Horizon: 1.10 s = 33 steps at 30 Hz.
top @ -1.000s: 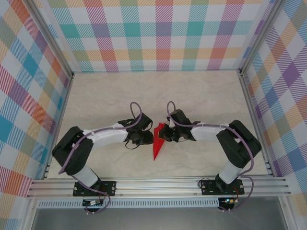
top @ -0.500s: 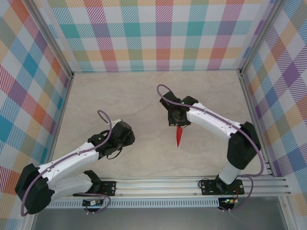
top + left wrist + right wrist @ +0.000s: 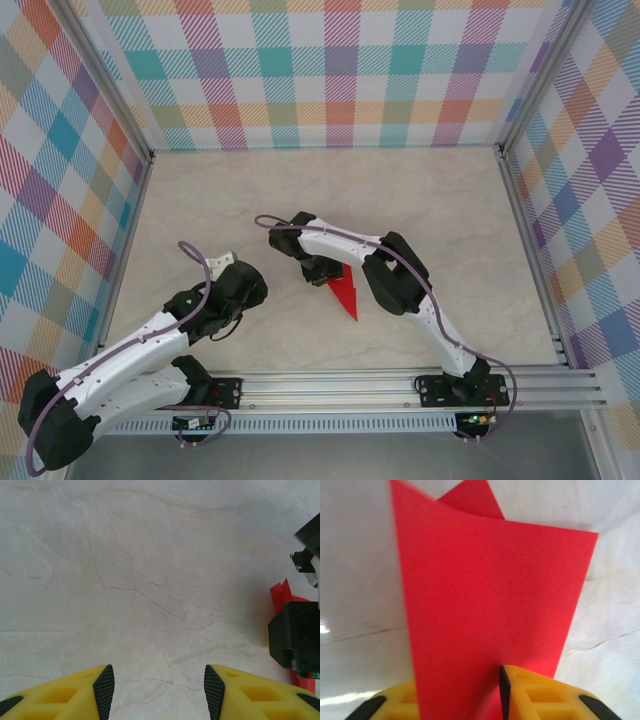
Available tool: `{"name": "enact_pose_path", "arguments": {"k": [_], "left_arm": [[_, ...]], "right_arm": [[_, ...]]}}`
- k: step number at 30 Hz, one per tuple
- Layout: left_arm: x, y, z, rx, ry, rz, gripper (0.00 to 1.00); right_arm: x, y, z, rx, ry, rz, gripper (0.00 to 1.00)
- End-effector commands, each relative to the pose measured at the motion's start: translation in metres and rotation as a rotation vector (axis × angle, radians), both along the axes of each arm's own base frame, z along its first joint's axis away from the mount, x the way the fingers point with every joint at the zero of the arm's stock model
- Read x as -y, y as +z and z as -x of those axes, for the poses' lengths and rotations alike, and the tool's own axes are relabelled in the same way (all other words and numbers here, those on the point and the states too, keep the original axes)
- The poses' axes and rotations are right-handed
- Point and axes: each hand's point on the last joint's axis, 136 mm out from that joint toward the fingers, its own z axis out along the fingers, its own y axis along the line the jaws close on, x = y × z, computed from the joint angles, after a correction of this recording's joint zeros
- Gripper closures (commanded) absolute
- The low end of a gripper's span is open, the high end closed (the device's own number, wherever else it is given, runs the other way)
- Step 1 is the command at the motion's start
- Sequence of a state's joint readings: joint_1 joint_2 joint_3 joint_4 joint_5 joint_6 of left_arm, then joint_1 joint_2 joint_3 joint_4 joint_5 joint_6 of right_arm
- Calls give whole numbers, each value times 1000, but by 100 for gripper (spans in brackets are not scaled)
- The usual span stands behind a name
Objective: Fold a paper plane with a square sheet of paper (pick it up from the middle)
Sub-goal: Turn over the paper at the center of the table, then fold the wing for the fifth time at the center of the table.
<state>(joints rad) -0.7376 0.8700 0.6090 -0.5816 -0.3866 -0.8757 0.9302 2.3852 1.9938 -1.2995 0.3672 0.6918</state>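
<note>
The paper plane [image 3: 346, 293] is a bright red pointed dart lying on the table's middle, its tip toward the near right. My right gripper [image 3: 327, 274] is at its blunt back end. In the right wrist view the red paper [image 3: 490, 595] rises between the parted jaws of my right gripper [image 3: 457, 692]. The right finger's pad [image 3: 504, 692] touches the paper and the sheet hides the left pad. My left gripper [image 3: 228, 264] is off to the left, apart from the plane. Its yellow fingers [image 3: 95, 695] stand open over bare table, around my left gripper [image 3: 159, 690].
Checked walls and metal posts [image 3: 130, 120] close in the marble table [image 3: 440, 210] on three sides. An aluminium rail [image 3: 330, 385] runs along the near edge. In the left wrist view the black right gripper body [image 3: 295, 635] stands at the right edge with red paper [image 3: 282, 594] behind it.
The right arm has swung left and down, bringing the plane from the right centre to the table's middle, and its jaws have parted. The left gripper has opened slightly wider and moved up and to the left.
</note>
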Motion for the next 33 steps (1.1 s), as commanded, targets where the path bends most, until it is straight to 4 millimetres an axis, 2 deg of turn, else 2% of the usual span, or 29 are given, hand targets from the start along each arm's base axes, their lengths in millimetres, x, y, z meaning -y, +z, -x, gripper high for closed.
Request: {"name": "enact_pose_path", "arguments": {"k": [1,3,4,6,9,10,13,16,17,19,21,25,26,33], "left_arm": [[-10,-5,4,-17,22,-21,46],[-7,-7,5,-25,6,-17,46],[-4,-8,4,-29,-8,-9,45],[3,-11,2,-38,-33,7,45],[17,-15,0,-60,-78,29,44],[23,-17,-1,-71,-101,41,44],[42,-20,-3,-99,-170,80,44],[57,-24,-6,-129,-213,107,44],[62,-25,-7,-137,-225,120,44],[70,-28,-9,-160,-239,139,44],[80,-32,-11,-186,-258,164,44],[93,-42,-15,-246,-276,179,46],[96,-45,-16,-259,-279,181,46],[111,-60,-23,-303,-269,223,48]], "right_arm": [[-35,35,8,-1,-9,-225,61],[-45,58,10,33,27,-358,44],[-47,72,11,58,34,-432,33],[-51,91,19,70,65,-581,26],[-34,109,24,117,41,-722,16],[-22,109,24,134,13,-757,11],[9,108,23,137,-98,-924,4],[31,103,22,117,-180,-1065,13],[35,101,23,105,-187,-1092,21],[35,98,27,67,-187,-1132,41],[29,95,32,22,-173,-1171,67],[22,85,37,-37,-159,-1199,89],[21,82,36,-43,-160,-1191,92],[13,62,35,-103,-155,-1192,96]]}}
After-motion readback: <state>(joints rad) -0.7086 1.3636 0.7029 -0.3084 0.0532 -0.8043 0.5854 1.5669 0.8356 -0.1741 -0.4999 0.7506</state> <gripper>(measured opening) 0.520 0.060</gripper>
